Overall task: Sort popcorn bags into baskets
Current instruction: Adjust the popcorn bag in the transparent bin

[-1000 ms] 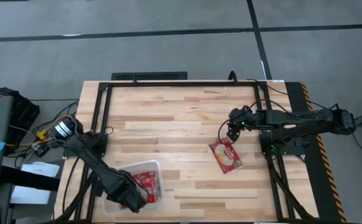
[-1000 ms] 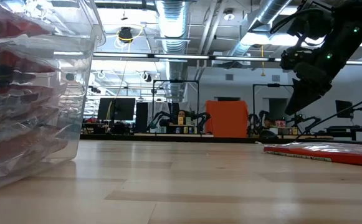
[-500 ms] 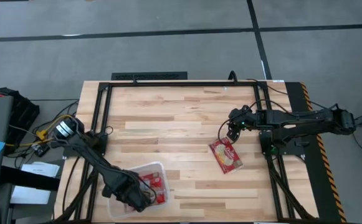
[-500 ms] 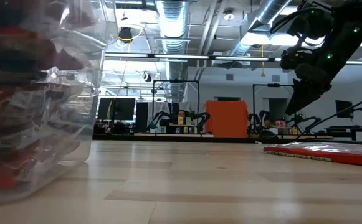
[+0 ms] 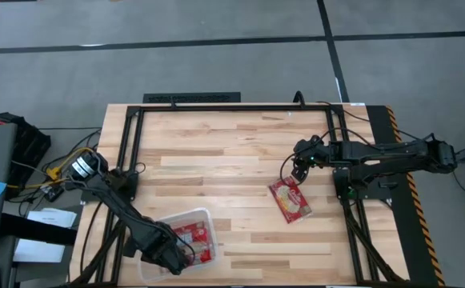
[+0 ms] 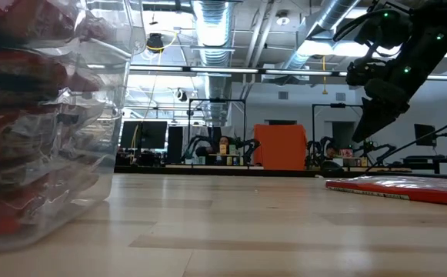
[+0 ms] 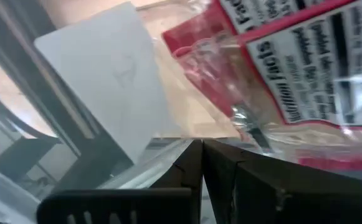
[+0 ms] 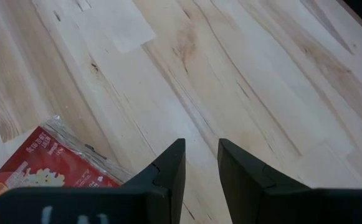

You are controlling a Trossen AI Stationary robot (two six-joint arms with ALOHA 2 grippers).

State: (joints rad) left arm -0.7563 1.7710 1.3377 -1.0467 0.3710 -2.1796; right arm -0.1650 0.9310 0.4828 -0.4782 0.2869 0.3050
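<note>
High view | tub (image 5: 154,222): several popcorn bags in, count unclear | one bag (image 5: 290,200) left on table (image 5: 232,152) | left gripper (image 5: 176,258) closed at tub | right gripper (image 5: 294,173) narrow, empty

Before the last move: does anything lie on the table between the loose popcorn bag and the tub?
Nothing visible does. Bare wood separates the popcorn bag from the clear tub. The right tool hovers open just above the bag; the left tool is shut at the tub.

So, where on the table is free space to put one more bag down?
Bare wood spans the table between the clear tub and the lone popcorn bag, plus the whole far strip. It is crowded at the tub, where the shut left gripper works, and near the right gripper above the bag.
</note>
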